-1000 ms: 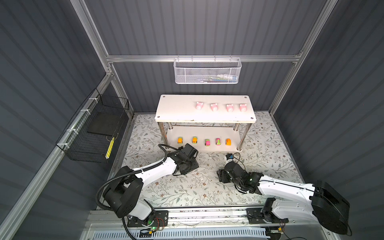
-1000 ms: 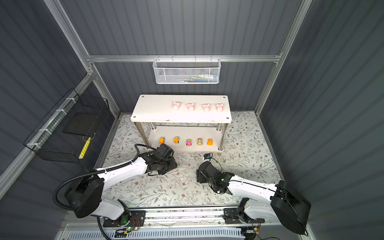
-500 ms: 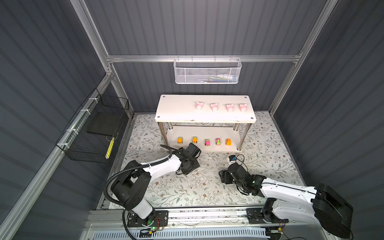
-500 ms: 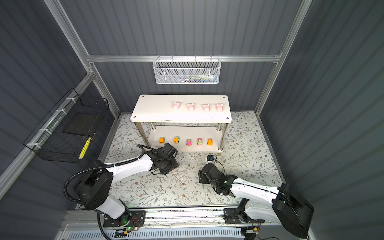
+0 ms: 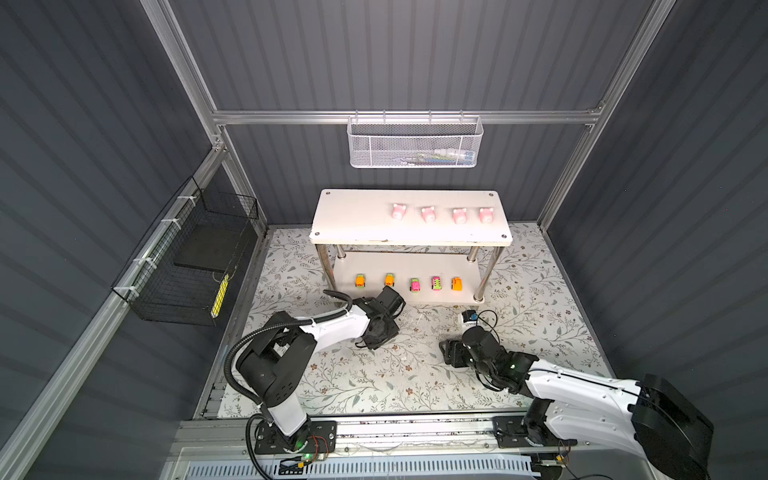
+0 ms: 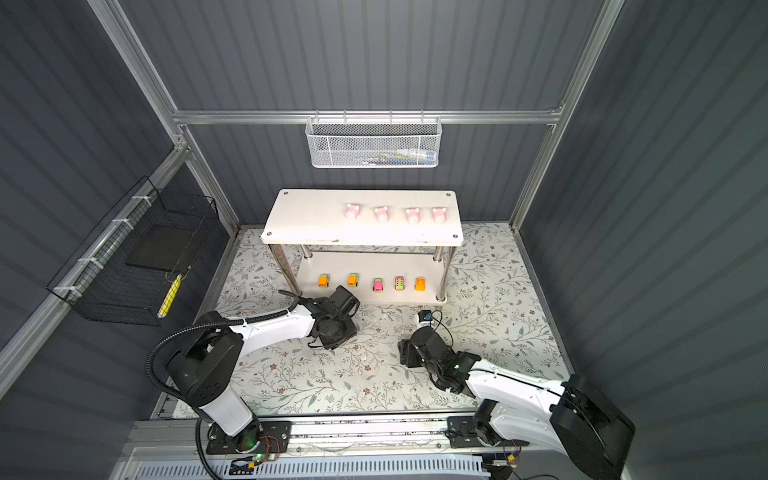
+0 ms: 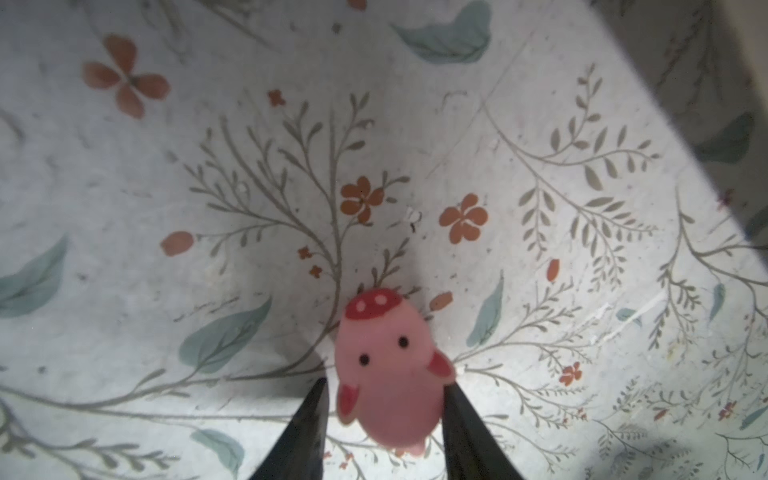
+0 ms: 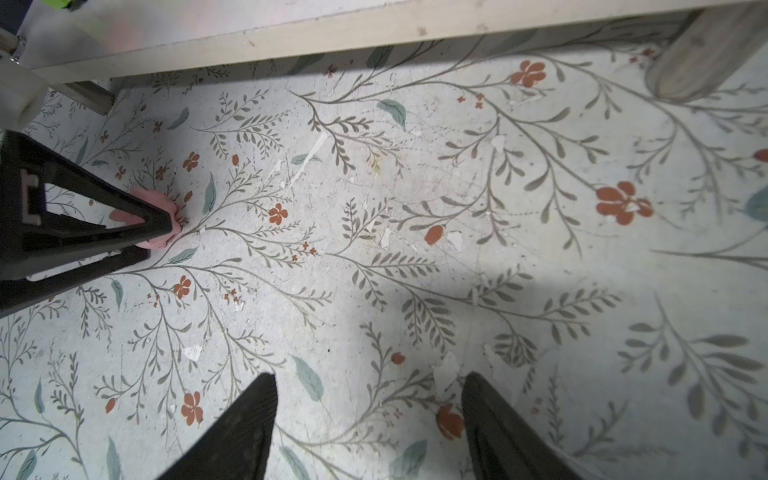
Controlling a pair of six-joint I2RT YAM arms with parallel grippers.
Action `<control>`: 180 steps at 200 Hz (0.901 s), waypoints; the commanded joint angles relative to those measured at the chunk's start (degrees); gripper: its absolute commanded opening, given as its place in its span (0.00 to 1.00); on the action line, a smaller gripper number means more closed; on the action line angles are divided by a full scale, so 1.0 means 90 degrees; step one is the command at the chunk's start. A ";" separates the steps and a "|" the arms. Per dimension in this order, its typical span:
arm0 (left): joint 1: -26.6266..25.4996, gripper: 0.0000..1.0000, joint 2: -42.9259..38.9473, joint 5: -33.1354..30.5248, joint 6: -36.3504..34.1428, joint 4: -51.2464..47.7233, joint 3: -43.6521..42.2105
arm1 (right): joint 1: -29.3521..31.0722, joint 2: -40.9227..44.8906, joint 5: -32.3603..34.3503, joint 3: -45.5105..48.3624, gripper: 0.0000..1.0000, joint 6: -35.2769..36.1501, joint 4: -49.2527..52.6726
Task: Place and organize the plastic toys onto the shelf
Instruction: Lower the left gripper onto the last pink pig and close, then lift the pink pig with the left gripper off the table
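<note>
Right now the one pig (image 7: 388, 357) not yet shelved lies on the flowered surface (image 7: 208, 166) just in front of the shelf (image 5: 357, 224). My left hand (image 7: 386, 384) has its fingers (image 7: 307, 424) either side of it. One finger touches the body by an ear. Beside the other a sliver of surface shows, so I cannot tell whether a hold is made. My right hand (image 8: 370, 415) sits low nearby, spread wide and empty.

Four pigs (image 5: 428, 214) line the top board towards its right end, and five cars (image 5: 414, 284) line the lower one.

My worry is the grip. The pig is rounded and smooth, and the tips meet it near one end rather than across the middle, so I judge a squeeze could pop it out or twist it. The left hand works out in front of the top board, not under it, so a straight lift should clear it. A careless set-down could nudge the nearest pig out of line.

Both top views hide the pig under the left hand. The left wrist view cuts the fingers off, so their full spread is lost to me. The right wrist view shows only a pink sliver behind a finger.
</note>
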State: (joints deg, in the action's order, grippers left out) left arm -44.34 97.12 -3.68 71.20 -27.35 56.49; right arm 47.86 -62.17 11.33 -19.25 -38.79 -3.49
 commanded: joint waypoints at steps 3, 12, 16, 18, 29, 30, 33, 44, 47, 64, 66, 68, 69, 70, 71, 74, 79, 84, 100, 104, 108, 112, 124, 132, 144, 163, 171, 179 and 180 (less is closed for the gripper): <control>-0.0044 0.40 0.0067 -0.0128 0.0015 -0.0311 0.0159 | -0.0034 -0.0096 -0.0095 0.0078 0.72 -0.0007 -0.0173; -0.0044 0.38 0.0066 -0.0156 -0.0008 -0.0365 0.0170 | -0.0039 -0.0121 -0.0108 0.0080 0.72 -0.0014 -0.0194; -0.0044 0.37 0.0068 -0.0164 -0.0026 -0.0394 0.0174 | -0.0043 -0.0132 -0.0112 0.0079 0.72 -0.0007 -0.0198; -0.0044 0.37 0.0068 -0.0174 -0.0039 -0.0405 0.0177 | -0.0044 -0.0140 -0.0116 0.0078 0.72 -0.0007 -0.0199; -0.0039 0.33 0.0051 -0.0199 -0.0094 -0.0467 0.0195 | -0.0050 -0.0148 -0.0121 0.0079 0.72 -0.0007 -0.0199; -0.0037 0.33 0.0050 -0.0198 -0.0091 -0.0472 0.0192 | -0.0052 -0.0150 -0.0119 0.0088 0.72 -0.0007 -0.0199; -0.0043 0.33 0.0049 -0.0214 -0.0105 -0.0484 0.0197 | -0.0053 -0.0152 -0.0125 0.0093 0.72 -0.0007 -0.0199; -0.0044 0.31 0.0024 -0.0242 -0.0161 -0.0529 0.0202 | -0.0054 -0.0138 -0.0134 0.0088 0.72 -0.0017 -0.0199; -0.0044 0.30 0.0020 -0.0253 -0.0172 -0.0546 0.0207 | -0.0054 -0.0136 -0.0127 0.0088 0.72 -0.0017 -0.0199; -0.0044 0.28 0.0007 -0.0272 -0.0253 -0.0609 0.0190 | -0.0066 -0.0121 -0.0132 0.0097 0.72 -0.0026 -0.0199; -0.0039 0.28 0.0002 -0.0274 -0.0262 -0.0610 0.0181 | -0.0064 -0.0123 -0.0130 0.0097 0.72 -0.0026 -0.0199; -0.0043 0.28 0.0000 -0.0274 -0.0274 -0.0612 0.0179 | -0.0064 -0.0123 -0.0127 0.0097 0.72 -0.0026 -0.0199; -0.0039 0.28 0.0000 -0.0274 -0.0279 -0.0617 0.0179 | -0.0063 -0.0123 -0.0132 0.0102 0.72 -0.0026 -0.0199; -0.0042 0.28 0.0000 -0.0274 -0.0286 -0.0615 0.0174 | -0.0063 -0.0118 -0.0129 0.0105 0.72 -0.0026 -0.0199; -0.0043 0.28 0.0000 -0.0274 -0.0290 -0.0619 0.0171 | -0.0063 -0.0121 -0.0128 0.0101 0.72 -0.0026 -0.0199; -0.0044 0.28 0.0000 -0.0269 -0.0302 -0.0624 0.0170 | -0.0063 -0.0123 -0.0135 0.0106 0.72 -0.0026 -0.0199; -0.0044 0.27 -0.0012 -0.0265 -0.0338 -0.0627 0.0166 | -0.0063 -0.0115 -0.0130 0.0107 0.72 -0.0025 -0.0199; -0.0043 0.27 -0.0020 -0.0265 -0.0358 -0.0641 0.0150 | -0.0071 -0.0117 -0.0128 0.0106 0.72 -0.0035 -0.0199; -0.0044 0.26 -0.0054 -0.0247 -0.0482 -0.0648 0.0108 | -0.0073 -0.0133 -0.0137 0.0097 0.72 -0.0045 -0.0203; -0.0044 0.25 -0.0059 -0.0224 -0.0535 -0.0636 0.0096 | -0.0073 -0.0139 -0.0148 0.0097 0.72 -0.0042 -0.0208; -0.0044 0.26 -0.0067 -0.0210 -0.0596 -0.0647 0.0096 | -0.0073 -0.0140 -0.0153 0.0103 0.72 -0.0041 -0.0217; -0.0044 0.26 -0.0063 -0.0187 -0.0666 -0.0647 0.0092 | -0.0073 -0.0146 -0.0152 0.0100 0.72 -0.0046 -0.0218; -0.0042 0.26 -0.0032 -0.0098 -0.0912 -0.0725 0.0126 | -0.0080 -0.0164 -0.0164 0.0088 0.72 -0.0046 -0.0235; -0.0044 0.26 -0.0012 0.0010 -0.1110 -0.0750 0.0130 | -0.0083 -0.0168 -0.0174 0.0075 0.72 -0.0037 -0.0246; -0.0038 0.26 0.0019 0.0127 -0.1325 -0.0870 0.0155 | -0.0081 -0.0171 -0.0197 0.0058 0.72 -0.0036 -0.0275; -0.0044 0.26 -0.0081 0.0249 -0.1633 -0.0945 0.0059 | -0.0083 -0.0441 -0.0245 0.0010 0.72 -0.0035 -0.0316; -0.0044 0.27 -0.0112 0.0276 -0.1802 -0.1026 0.0058 | -0.0083 -0.0478 -0.0271 -0.0009 0.72 -0.0036 -0.0333; -0.0044 0.27 -0.0136 0.0306 -0.1977 -0.1146 0.0087 | -0.0083 -0.0513 -0.0290 -0.0027 0.72 -0.0037 -0.0353; -0.0044 0.27 -0.0141 0.0309 -0.2004 -0.1153 0.0094 | -0.0083 -0.0518 -0.0286 -0.0028 0.72 -0.0036 -0.0354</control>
State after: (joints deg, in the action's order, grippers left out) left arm -44.49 97.01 -3.31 59.66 -32.14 56.97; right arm 47.33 -65.80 9.47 -19.07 -38.81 -5.96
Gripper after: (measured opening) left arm 0.267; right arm 0.723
